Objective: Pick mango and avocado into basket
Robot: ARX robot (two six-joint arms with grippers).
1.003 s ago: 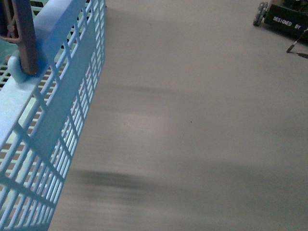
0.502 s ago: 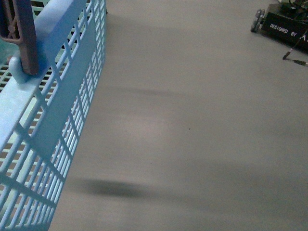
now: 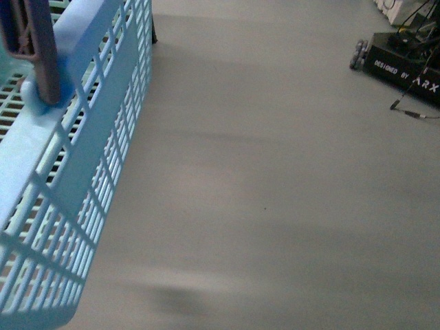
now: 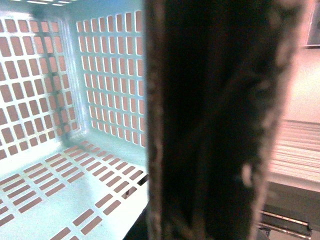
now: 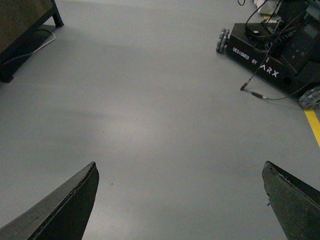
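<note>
Basket (image 3: 103,124), one, light blue, lattice-walled; two right fingers (image 5: 65,210) wide apart

This looks like a robotics lab or test hall. A bare grey floor (image 3: 275,172) spreads wide. At the far right stands a black wheeled base (image 3: 402,65) lettered "DESIGNED BY ARX", with cables (image 3: 412,110) trailing from it. A yellow line (image 5: 314,125) marks the floor beside it.

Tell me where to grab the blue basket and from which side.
Probably the brown handle, from above: it stands upright from a pivot on the rim of the basket, a narrow bar that jaws could close around. The lattice walls are broad and flat, offering no such grip.
</note>
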